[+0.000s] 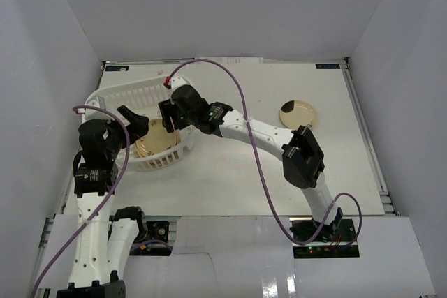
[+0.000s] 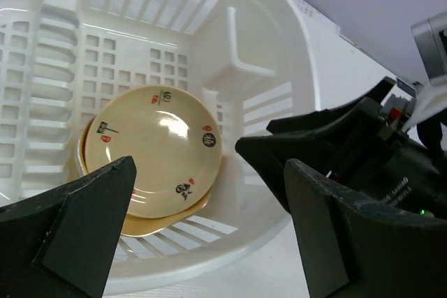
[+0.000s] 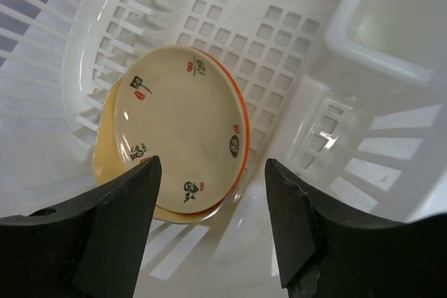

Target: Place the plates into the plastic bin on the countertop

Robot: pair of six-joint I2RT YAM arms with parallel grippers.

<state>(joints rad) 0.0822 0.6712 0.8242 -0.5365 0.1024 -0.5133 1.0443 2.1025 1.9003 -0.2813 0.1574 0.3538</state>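
The right gripper (image 3: 209,225) hangs spread wide with nothing between its two black fingers. Directly below and just ahead of it lies a stack of plates. The top one is a round, shallow cream plate (image 3: 178,120) with a glossy face. Small dark and red character prints are spaced around the inside of its rim. A thin orange-red edge runs along its right side, and I cannot tell if this is its own rim or another dish under it. A yellow plate (image 3: 105,158) lies beneath and pokes out to the left of the fingers and toward them.

The left gripper (image 2: 202,242) is also open and empty. From its view the same stack sits just beyond its left finger, and the right gripper's dark body is close on its right.

The stack rests on the ribbed floor of the plastic bin (image 3: 363,123), a white basket with square perforations in the base. Long slots run up its curved walls, which rise around and beyond both sets of fingers.

In the overhead view both grippers are over the near end of the bin. Well away from them, past the right arm's elbow, a lone plate (image 1: 298,113) lies flat on the white countertop (image 1: 230,172). It is beige-yellow with a dark patch at one edge.
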